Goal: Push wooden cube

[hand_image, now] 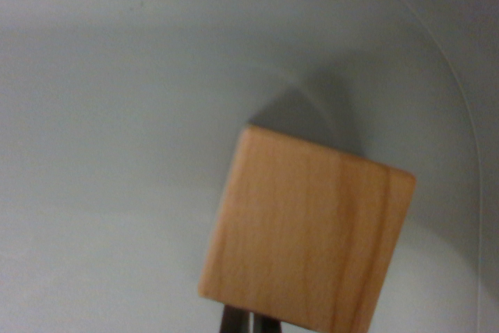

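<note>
no readable text, labels or numbers anywhere

Jaws: dark tips at bottom edge, close together.

A wooden cube [308,232] fills the frame from centre toward 5 o'clock, turned slightly so its top corner points to 11 o'clock (grain streaks run down its face). It rests on a pale grey counter [101,115], casting a shadow toward 12 o'clock. Dark fingers [234,322] peek out below its lower edge at 6 o'clock.
</note>
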Tool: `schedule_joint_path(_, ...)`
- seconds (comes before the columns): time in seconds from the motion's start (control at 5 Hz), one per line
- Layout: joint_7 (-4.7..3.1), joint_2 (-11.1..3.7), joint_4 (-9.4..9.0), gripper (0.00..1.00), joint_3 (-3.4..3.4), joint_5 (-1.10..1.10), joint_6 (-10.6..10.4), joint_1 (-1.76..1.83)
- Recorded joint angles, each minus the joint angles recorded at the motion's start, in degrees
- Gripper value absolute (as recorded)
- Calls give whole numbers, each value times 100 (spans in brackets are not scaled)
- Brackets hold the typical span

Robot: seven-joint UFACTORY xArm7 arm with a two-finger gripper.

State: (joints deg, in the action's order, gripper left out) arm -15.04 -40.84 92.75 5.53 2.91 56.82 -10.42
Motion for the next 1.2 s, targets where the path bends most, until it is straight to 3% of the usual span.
schedule_joint_path(1.2,32,-184,306,100,-26,6,122,-1)
